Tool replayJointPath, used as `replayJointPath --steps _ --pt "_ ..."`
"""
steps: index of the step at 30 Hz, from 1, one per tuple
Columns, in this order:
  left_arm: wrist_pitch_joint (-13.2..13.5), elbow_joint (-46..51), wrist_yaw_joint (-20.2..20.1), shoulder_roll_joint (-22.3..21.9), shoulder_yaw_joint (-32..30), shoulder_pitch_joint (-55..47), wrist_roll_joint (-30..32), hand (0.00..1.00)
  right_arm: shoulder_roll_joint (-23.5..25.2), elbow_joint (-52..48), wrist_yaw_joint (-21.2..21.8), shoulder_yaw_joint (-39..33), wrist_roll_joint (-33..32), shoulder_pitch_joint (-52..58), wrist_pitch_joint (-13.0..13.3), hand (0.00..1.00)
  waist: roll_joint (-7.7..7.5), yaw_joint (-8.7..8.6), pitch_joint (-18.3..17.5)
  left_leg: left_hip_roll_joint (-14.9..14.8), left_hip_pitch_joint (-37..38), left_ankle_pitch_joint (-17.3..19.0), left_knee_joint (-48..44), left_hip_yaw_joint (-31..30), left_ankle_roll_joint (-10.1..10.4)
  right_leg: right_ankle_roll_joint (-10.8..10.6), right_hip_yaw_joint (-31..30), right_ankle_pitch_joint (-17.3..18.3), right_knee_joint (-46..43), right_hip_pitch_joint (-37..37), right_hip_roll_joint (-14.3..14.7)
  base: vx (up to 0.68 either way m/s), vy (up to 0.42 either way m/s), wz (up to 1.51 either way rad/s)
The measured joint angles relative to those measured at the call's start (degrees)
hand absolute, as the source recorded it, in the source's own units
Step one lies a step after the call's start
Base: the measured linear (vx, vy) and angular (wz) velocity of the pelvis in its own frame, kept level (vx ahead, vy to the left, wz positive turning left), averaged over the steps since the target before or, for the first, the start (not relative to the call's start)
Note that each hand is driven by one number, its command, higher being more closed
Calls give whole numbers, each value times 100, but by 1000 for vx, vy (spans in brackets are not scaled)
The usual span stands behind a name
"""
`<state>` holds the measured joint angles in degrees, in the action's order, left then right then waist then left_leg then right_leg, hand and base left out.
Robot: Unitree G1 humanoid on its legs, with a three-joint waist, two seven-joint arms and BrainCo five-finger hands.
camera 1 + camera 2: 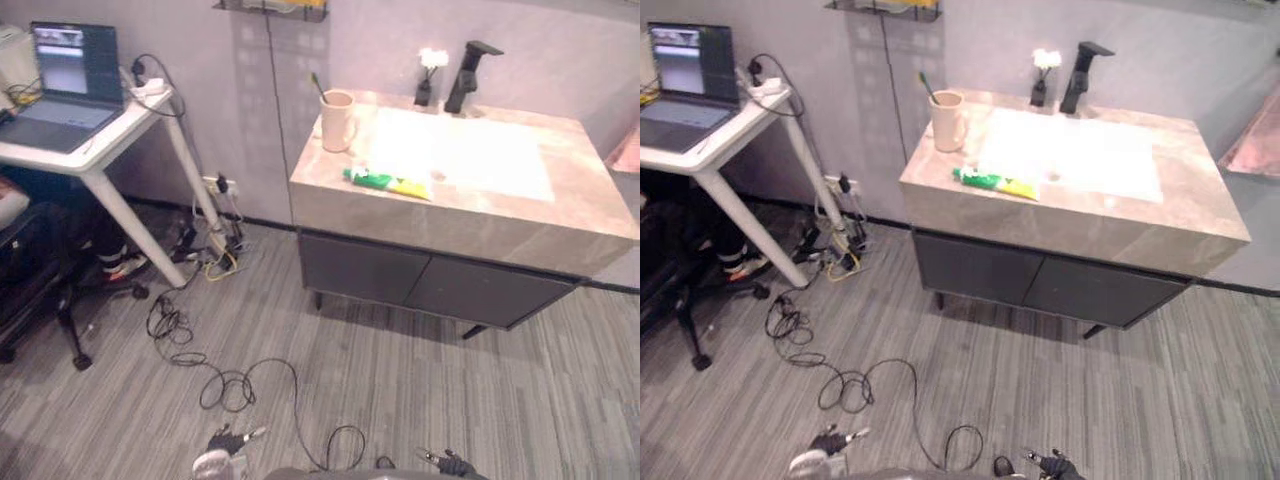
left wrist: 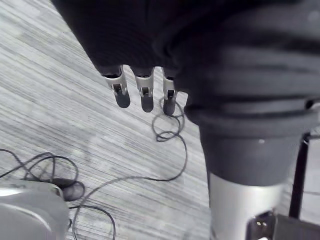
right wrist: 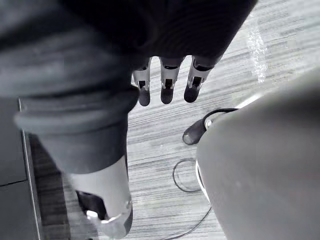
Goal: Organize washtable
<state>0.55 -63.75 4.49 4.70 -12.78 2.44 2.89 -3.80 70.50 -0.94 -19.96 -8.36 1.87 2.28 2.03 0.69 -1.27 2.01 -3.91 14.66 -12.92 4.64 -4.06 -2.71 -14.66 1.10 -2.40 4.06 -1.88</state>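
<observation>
Currently a toothpaste tube [image 1: 388, 182] lies on the washtable [image 1: 520, 225] near the cup [image 1: 336, 120].

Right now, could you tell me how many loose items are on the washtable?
4: a cup at the left rear, a toothbrush in it, a toothpaste tube lying in front of it, a flower vase beside the faucet.
</observation>
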Motion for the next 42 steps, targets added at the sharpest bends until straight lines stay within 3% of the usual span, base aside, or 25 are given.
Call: replayJointPath --steps 4,5,6,7,8,11,14,16,17,19,20,21,22,23,24,26,28,29,31,36,39,42 --pt "-3 -79 6 7 118 -5 2 0 -63 -22 0 -113 -1 16 -3 0 160 3 -6 19 128 -6 -422 283 21 19 12 -14 -564 140 85 186 153 -55" --pt "4 -192 -2 29 106 -28 3 0 -64 -36 -1 -109 -1 -83 -14 0 6 15 91 48 -354 79 -1332 406 71 44 32 -30 -831 188 -141 -4 182 -65" --pt "11 -237 -18 38 101 -82 3 0 -1 26 -6 -123 -1 -188 -27 0 -82 -24 84 190 -332 36 -131 137 -154 44 40 -18 -860 245 -306 -49 152 -76" --pt "15 -227 -28 42 111 -84 5 0 -36 20 -1 -124 1 -208 -23 0 18 -76 100 66 -153 -548 676 166 -31 20 121 -12 -843 274 -241 -103 58 -102" --pt "-17 -253 -30 51 103 -203 6 0 -41 -1 32 -39 4 -265 -24 0 16 -96 115 112 159 -741 1096 569 54 -37 367 -3 -942 407 -360 -21 40 -96" --pt "-24 -256 -31 99 100 -318 6 0 -120 -26 81 -40 9 -301 -25 0 211 -24 238 -99 194 -740 750 930 55 -30 1412 -14 -940 368 -329 35 141 -104" --pt "-15 -218 -26 213 165 -399 6 0 -136 -20 64 -24 12 -131 -15 0 253 16 169 -76 295 -740 419 553 55 -63 1621 -29 -618 92 -314 71 106 -82" --pt "0 -196 -25 276 219 -288 5 0 -115 -28 60 -59 2 -7 -16 0 196 -11 76 46 250 -738 522 257 57 -117 1607 -63 -215 62 -329 124 32 -14" --pt "6 -177 -24 293 272 -68 5 0 -128 -32 10 -103 6 30 -15 0 98 -17 29 157 197 -738 660 -31 57 -213 1624 -142 192 -3 -308 146 11 18" --pt "52 -133 -37 258 344 104 3 0 -132 -29 -16 -219 7 71 -15 0 97 -30 30 289 168 -735 758 -330 63 -147 1639 -289 389 -176 -227 122 -12 36" --pt "68 -118 -37 235 345 123 3 0 -138 -26 -16 -254 11 90 -17 0 98 -54 30 359 175 -696 738 -354 128 -101 1687 -540 379 -324 -193 168 -1 50" --pt "78 -130 -34 220 337 120 -1 0 -152 -5 -16 -258 18 70 -25 0 1 -67 75 552 57 -600 351 -294 354 -36 2057 -675 403 -523 -393 111 51 52" --pt "96 -156 -34 240 326 134 0 0 -117 -9 -15 -246 24 27 -26 0 -245 -103 198 662 -187 -382 -68 -174 283 -94 2063 -562 402 -619 -679 66 75 64" --pt "110 -174 -41 262 302 126 -1 0 -45 5 -17 -246 45 -20 -18 0 -390 -121 250 559 -342 -111 -169 -6 -110 -80 1939 -423 377 -725 -895 -38 42 80" --pt "98 -210 -31 216 324 66 0 0 -91 68 -23 -363 71 8 -31 0 -272 -164 187 26 -215 -665 437 388 299 -287 1922 -99 47 -656 -821 -6 5 67" --pt "92 -209 -4 255 330 -135 2 0 -49 11 -1 -312 74 -14 -25 0 -182 -72 157 -72 -122 -779 559 254 477 -249 1916 -7 -77 -612 -654 15 29 42" --pt "88 -210 -4 335 372 -226 1 0 0 13 -3 -318 73 -26 -16 0 -195 12 158 -95 -71 -781 596 110 479 -191 1914 29 -32 -552 -500 3 10 39" --pt "88 -210 -4 363 373 -291 1 0 33 20 -1 -315 73 -26 -16 0 -302 16 103 -78 -25 -782 600 34 479 -181 1909 -18 -27 -519 -450 -20 -43 31" --pt "91 -218 -4 440 374 -384 2 0 95 29 -1 -314 74 -21 -14 0 -332 18 77 -44 70 -825 694 -23 536 -155 1948 -143 -113 -461 -416 -22 -101 19" --pt "94 -377 -35 368 387 -353 4 0 93 73 3 -64 75 -40 4 0 -376 11 12 -82 401 -1522 1803 -52 601 -123 1922 -91 -101 -269 -320 -57 -111 -1" --pt "89 -437 -36 360 385 -363 8 0 90 113 3 71 71 -18 -4 0 -460 -20 53 39 419 -1613 1884 -73 543 -154 1945 247 -32 -321 -417 -138 -86 -5" --pt "90 -444 -39 260 391 -351 9 0 -26 116 3 89 72 43 6 0 -421 -73 88 26 480 -1713 1888 -258 602 -166 2144 394 -54 -421 -427 -138 -67 32"
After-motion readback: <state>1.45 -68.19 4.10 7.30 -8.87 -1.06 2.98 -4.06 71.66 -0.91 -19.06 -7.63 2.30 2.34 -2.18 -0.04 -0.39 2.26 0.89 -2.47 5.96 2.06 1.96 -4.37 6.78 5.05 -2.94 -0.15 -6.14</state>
